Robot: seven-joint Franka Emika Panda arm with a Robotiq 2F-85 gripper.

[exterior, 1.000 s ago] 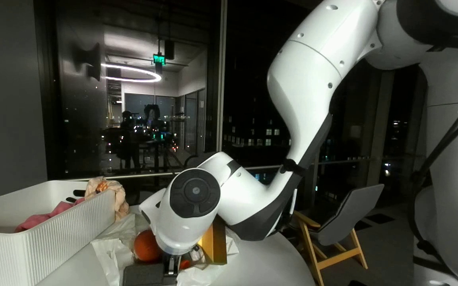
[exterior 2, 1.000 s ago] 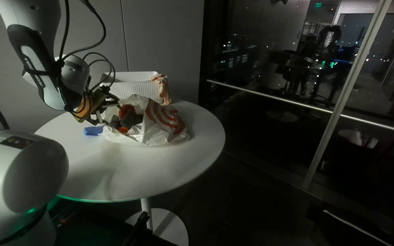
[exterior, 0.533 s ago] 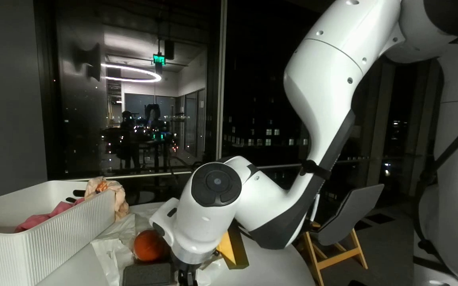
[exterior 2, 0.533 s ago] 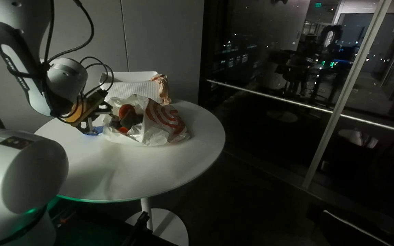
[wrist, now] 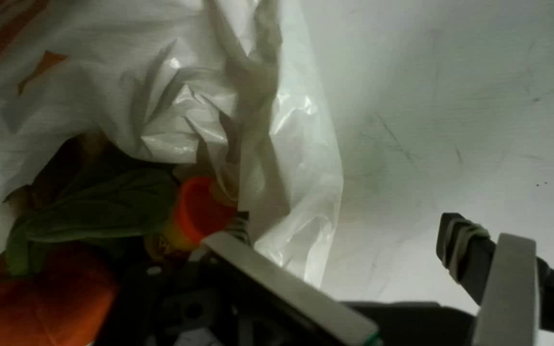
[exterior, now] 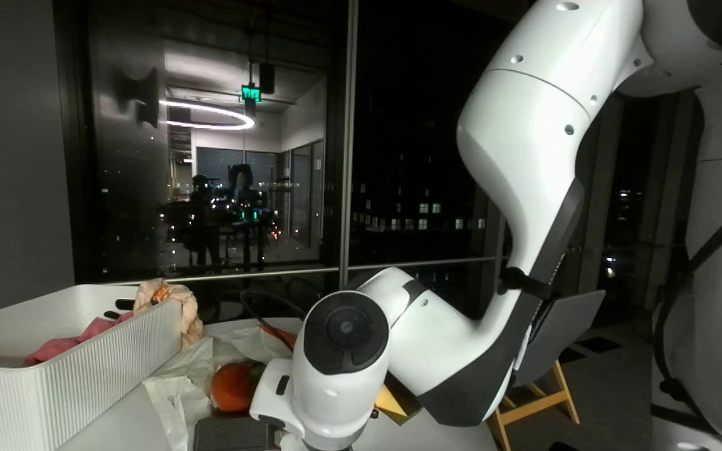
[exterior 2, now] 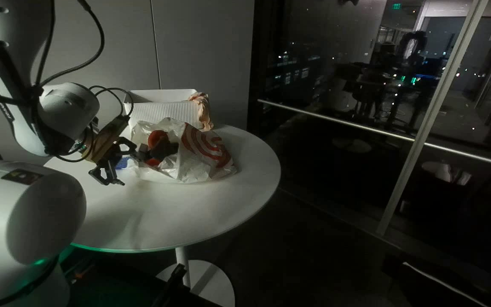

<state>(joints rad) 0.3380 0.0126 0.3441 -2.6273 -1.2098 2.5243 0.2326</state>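
My gripper (wrist: 349,229) is open and empty, with bare table and the bag's edge between its fingers in the wrist view. In an exterior view the gripper (exterior 2: 132,170) hangs low at the near side of a white plastic bag (exterior 2: 207,153) with a red ring print. One finger overlaps a red-orange cap (wrist: 202,209) on a small tub; I cannot tell whether they touch. An orange plush pumpkin (wrist: 41,300) with green leaves lies in the bag's mouth; it shows in both exterior views (exterior: 232,388) (exterior 2: 157,138). A blue object (exterior 2: 122,163) is partly hidden behind the gripper.
A white ribbed bin (exterior: 110,351) holds a pink cloth (exterior: 79,338); a peach cloth (exterior: 176,307) hangs over its edge. A dark grey block (exterior: 232,432) lies before the pumpkin. The round white table (exterior 2: 177,217) has a chair (exterior: 555,338) beyond it.
The arm has drawn back from the bag, moving right and down in an exterior view. The gripper has moved away from the pumpkin and now partly covers the blue object.
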